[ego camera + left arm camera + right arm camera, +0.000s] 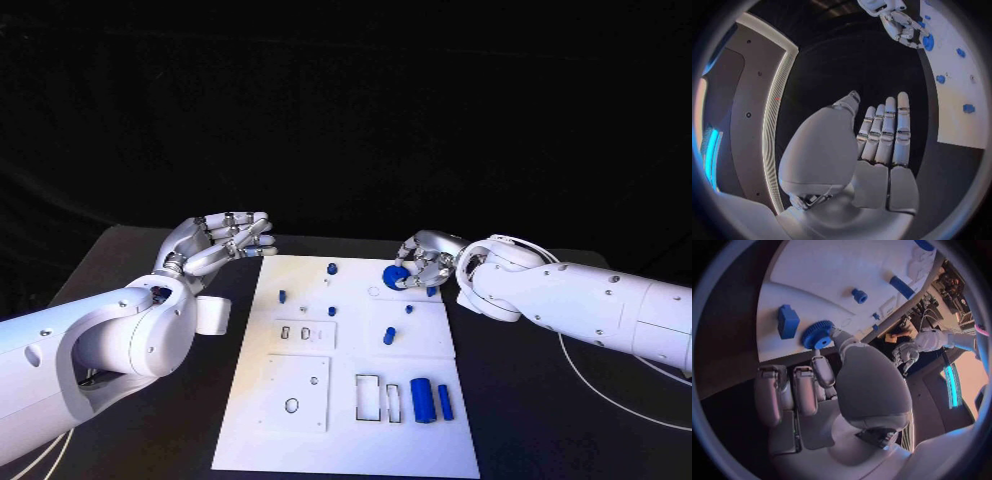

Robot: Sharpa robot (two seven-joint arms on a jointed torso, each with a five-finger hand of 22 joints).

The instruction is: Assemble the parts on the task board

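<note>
Fingers (pixel 820 371) of right hand (pixel 426 262) pinched on blue gear (pixel 817 334), held at task board (pixel 346 440) upper right edge, likely for seating on a peg there. Left hand (pixel 224 240) fingers (pixel 886 132) extended together, holding nothing, parked over counter (pixel 116 270) left of board, probably clear of the work.

Two smooth, rounded white arms end in silver, segmented hands: the left hand (pixel 224 240) and the right hand (pixel 421 262). Small dark screws dot the arm shells, and a thin white cable (pixel 606 372) trails beneath the right arm.
</note>
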